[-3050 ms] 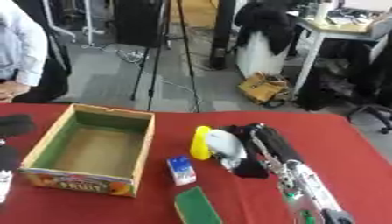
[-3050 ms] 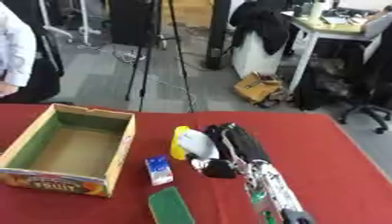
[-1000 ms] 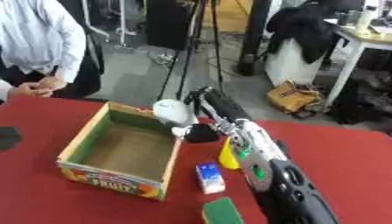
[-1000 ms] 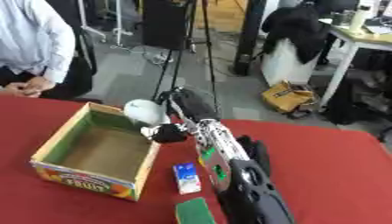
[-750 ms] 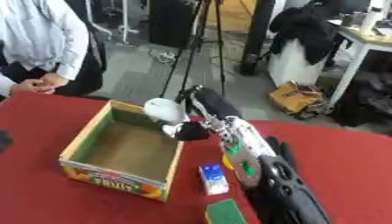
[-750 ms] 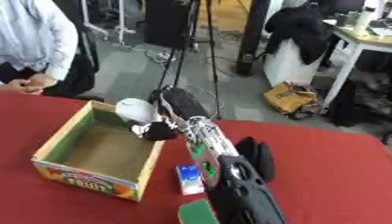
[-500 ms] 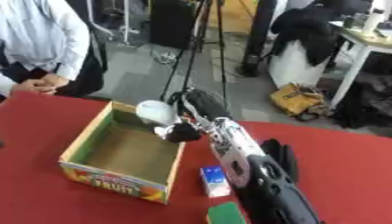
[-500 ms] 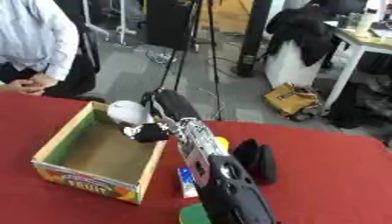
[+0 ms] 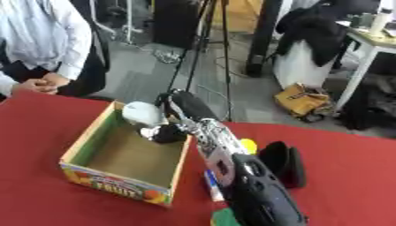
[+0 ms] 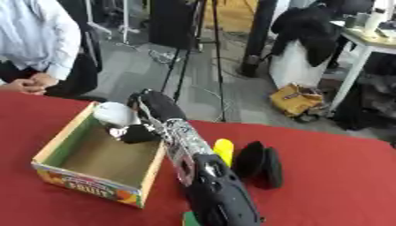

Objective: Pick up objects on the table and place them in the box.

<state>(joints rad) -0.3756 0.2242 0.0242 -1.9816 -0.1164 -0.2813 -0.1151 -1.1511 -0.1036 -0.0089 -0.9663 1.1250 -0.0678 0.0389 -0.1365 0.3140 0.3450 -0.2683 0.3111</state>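
My right hand (image 9: 176, 107) is shut on a white rounded object (image 9: 142, 113) and holds it over the far edge of the open cardboard fruit box (image 9: 113, 182). The arm reaches in from the bottom of the view. The inside of the box shows bare brown cardboard. On the red table right of the box lie a yellow object (image 10: 223, 151), a black padded case (image 9: 281, 163) and a small blue and white packet (image 9: 211, 187), partly hidden by my arm. A green thing (image 10: 188, 219) shows at the bottom edge. My left hand is in no view.
The red table (image 9: 348, 176) runs on to the right of the black case and left of the box. Beyond its far edge are a tripod (image 9: 203, 39), a desk (image 9: 363, 48) and bags on the floor.
My right arm has swung left and away from me, carrying the white object from beside the yellow one to the box's far edge. The camera has shifted too.
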